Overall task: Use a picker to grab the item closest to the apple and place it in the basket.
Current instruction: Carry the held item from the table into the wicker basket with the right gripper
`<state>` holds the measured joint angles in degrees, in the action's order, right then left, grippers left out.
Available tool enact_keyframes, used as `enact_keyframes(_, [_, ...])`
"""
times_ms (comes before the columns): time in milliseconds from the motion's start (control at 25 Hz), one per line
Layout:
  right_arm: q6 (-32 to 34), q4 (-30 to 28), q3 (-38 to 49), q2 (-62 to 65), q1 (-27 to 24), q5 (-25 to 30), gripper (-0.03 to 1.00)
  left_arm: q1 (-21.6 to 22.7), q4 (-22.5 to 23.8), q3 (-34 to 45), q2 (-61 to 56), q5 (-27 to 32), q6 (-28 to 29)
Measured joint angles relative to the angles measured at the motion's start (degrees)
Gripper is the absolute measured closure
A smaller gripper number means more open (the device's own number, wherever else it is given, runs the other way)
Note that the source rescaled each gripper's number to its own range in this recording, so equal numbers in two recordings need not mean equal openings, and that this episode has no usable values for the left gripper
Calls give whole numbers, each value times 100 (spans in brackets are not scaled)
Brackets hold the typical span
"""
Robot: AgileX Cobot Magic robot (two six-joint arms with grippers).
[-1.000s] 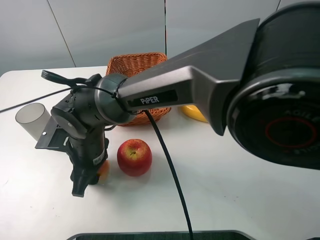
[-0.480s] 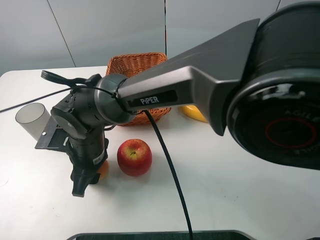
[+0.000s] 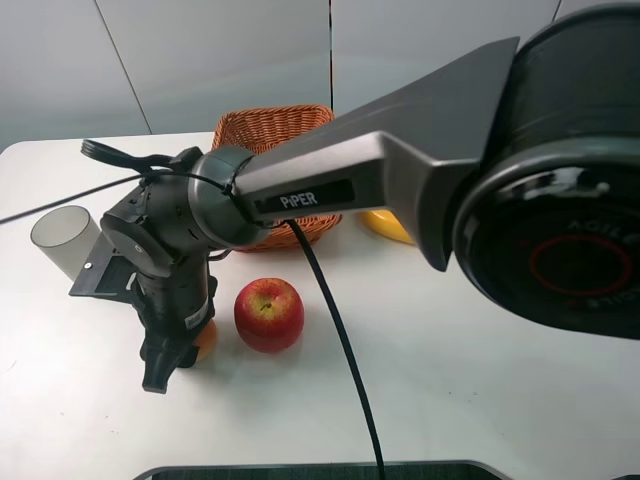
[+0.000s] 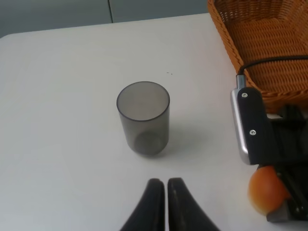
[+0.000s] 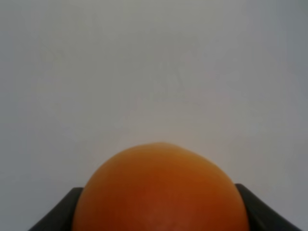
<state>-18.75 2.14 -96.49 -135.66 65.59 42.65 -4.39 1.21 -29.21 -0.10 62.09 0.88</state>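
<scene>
The orange (image 5: 161, 178) is held in the right gripper (image 5: 158, 209), whose two dark fingers lie close against both of its sides in the right wrist view, so I judge that the gripper is closed on it. Compared with one second ago, almost nothing is different. In the high view the lower tip of this gripper (image 3: 180, 358) seems a very little higher, but the change is so small that I cannot be sure of it. The orange (image 3: 207, 338) shows at the same place, low at the table (image 3: 480, 400) and just beside the apple (image 3: 268, 314), apparently with a narrow gap between them. The apple itself has not moved. For the task this means that the grasp is probably complete, while the lift has at most only begun. The carry to the basket (image 3: 262, 128), which stands behind the arm at the far side of the table, is not yet done. The next move needs a straight rise, because the apple is so near that a sideways pull could push it. The left gripper (image 4: 165, 202) hangs with its fingers pressed together and nothing between them, near the grey cup (image 4: 143, 118), and it takes no part.
</scene>
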Motion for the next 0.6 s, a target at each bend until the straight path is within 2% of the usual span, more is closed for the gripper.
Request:
enact_keyframes(240, [158,104,-31,498,0,194,96,0,0,0,0,0,0])
enact_keyframes(480, [458,211,-31,1017,0,837,96,0,0,0,0,0,-11])
enact_keyframes(600, [656,371,-31,1312,-59,962,96,0,0,0,0,0,-11])
